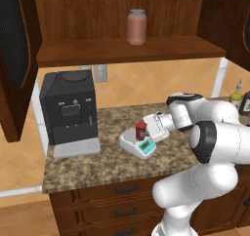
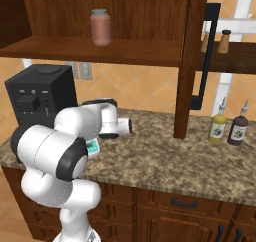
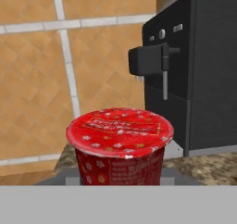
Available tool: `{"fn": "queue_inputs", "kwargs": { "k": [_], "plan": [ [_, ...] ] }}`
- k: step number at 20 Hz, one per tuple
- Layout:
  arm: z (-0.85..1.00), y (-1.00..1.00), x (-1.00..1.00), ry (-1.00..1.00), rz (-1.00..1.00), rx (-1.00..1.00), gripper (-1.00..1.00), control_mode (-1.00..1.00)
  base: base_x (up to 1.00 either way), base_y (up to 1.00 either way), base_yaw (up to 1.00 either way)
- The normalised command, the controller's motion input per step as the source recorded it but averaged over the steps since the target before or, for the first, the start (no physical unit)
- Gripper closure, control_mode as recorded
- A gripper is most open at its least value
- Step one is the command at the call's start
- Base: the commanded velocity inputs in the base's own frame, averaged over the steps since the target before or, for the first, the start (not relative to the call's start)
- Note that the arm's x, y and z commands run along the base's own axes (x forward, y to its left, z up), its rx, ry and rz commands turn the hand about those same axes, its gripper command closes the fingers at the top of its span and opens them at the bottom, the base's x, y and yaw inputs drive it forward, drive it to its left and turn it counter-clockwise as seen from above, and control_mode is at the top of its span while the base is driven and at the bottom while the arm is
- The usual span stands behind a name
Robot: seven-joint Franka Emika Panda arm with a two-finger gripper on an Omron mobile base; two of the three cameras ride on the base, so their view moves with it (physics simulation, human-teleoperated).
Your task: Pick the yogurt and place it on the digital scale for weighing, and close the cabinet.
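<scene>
Yogurt [image 3: 119, 146] stands upright, lid up, on digital scale [image 1: 138, 144], tool [image 1: 142, 127] gripping it.

Red yogurt [image 1: 140, 128] upright on digital scale [image 1: 139, 144], cabinet [image 2: 192, 61] open

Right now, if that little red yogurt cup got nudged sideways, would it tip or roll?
It could tip once let go: the yogurt cup looks taller than wide and stands upright on the digital scale, so it could topple rather than slide. Laid on its side, its round wall would likely roll. Its flat foil-like lid looks thin, so hard squeezing might dent it.
</scene>
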Motion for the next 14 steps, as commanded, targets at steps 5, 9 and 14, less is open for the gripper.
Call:
{"fn": "queue_inputs", "kwargs": {
  "k": [5,9,14],
  "plan": [
    [-0.06,0.14,0.13,-0.05,0.00,0.00,1.00,-1.00,0.00,0.00,0.00],
    [0.00,0.21,0.36,0.00,0.00,0.00,1.00,-1.00,0.00,0.00,0.00],
    [-0.19,0.01,0.37,0.00,0.00,0.00,1.00,-1.00,0.00,0.00,0.00]
  ]
}}
